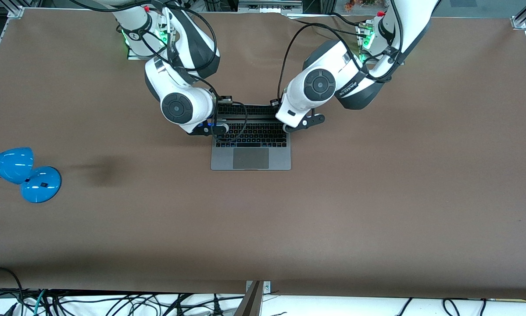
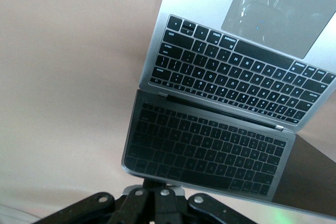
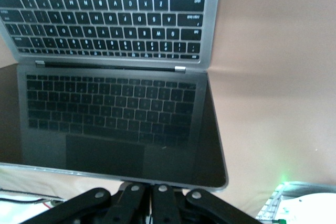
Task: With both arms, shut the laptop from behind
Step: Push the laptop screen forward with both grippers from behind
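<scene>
2 black grippers, left (image 2: 155,203) and right (image 3: 152,203), fingers pressed together, sit at the top edge of the slim grey-silver metal laptop's (image 1: 250,151) part-lowered dark screen on the brown bench (image 1: 377,197).

Blue desk lamp (image 1: 21,173) on brown table (image 1: 377,197), right arm's end.

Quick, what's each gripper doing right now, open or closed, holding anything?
Left gripper: jaws closed, holding nothing, at the top edge of the laptop lid.
Right gripper: jaws closed, holding nothing, at the same edge.

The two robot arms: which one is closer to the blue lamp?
The right arm, which comes from the table end where the blue lamp sits. The left arm comes from the opposite end.
</scene>
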`<state>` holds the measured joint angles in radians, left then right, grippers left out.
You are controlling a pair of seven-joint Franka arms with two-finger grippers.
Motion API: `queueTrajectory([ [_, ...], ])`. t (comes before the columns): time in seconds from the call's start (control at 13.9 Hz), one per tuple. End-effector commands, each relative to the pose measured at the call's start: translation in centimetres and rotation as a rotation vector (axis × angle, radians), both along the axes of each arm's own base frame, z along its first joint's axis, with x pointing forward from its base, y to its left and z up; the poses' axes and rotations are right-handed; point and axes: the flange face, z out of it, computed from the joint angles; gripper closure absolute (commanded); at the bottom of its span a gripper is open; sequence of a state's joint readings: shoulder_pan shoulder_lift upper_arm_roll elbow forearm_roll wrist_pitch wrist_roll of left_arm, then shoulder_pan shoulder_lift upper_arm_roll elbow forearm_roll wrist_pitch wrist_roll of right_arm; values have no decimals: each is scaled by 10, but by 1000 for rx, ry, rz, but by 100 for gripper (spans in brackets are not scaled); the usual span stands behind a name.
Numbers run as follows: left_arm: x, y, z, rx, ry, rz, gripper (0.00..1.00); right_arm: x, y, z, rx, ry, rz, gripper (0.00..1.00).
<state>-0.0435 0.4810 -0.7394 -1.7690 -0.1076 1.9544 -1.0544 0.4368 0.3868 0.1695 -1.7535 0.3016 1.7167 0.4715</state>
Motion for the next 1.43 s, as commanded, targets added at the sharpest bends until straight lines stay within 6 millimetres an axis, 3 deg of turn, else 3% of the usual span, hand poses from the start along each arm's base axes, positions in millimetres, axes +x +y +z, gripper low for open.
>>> queueTrajectory([
  [0.0, 22, -1, 1, -16, -26, -6, 100, 6, 0, -15, -13, -37, 9, 94],
  [0.72, 47, 7, -15, -1, -45, 0, 100, 26, -8, -24, -31, -123, 40, 94],
  [0.93, 54, 6, -23, 0, -46, -2, 100, 38, -19, -25, -19, -129, 47, 94],
  [1.36, 65, 10, -43, 3, -64, 4, 100, 46, -15, -26, -6, -159, 38, 94],
])
